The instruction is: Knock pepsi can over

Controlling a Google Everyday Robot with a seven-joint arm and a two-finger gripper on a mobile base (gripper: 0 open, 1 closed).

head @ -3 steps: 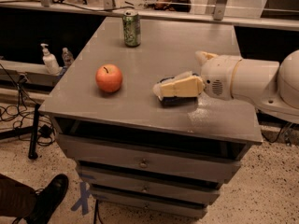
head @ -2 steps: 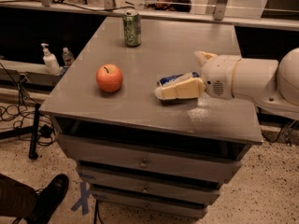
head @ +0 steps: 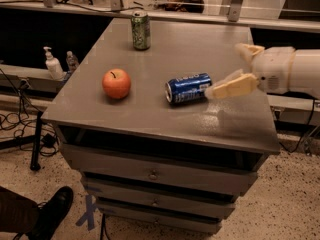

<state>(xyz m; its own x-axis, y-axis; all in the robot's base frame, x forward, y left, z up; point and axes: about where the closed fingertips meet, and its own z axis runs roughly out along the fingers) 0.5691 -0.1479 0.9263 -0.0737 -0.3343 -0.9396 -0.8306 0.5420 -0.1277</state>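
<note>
Gripper [head: 224, 69] over the right side of the table [head: 200, 39], arm coming in from the right edge. Two cream fingers spread wide, nothing between them. One points up and back. The other slants down and left, tip at the pepsi can's right end; cannot tell whether it touches.

Pepsi can [head: 187, 88] lies on its side near the table's middle, just left of the lower fingertip. Long axis runs roughly left-right, the end away from the gripper a little nearer the front edge.

Table: grey top over a stack of drawers [head: 152, 174]. Apple [head: 116, 83] left of the pepsi can, apart from it. Green-and-white can [head: 141, 30] upright near the far edge, well apart from both.

Room: speckled floor, cables at left, pump bottle [head: 52, 64] on a low ledge beside the table, dark shoe [head: 50, 214] at bottom left.

Pepsi can: dark blue, white lettering along the side, silver rim on the left end.
</note>
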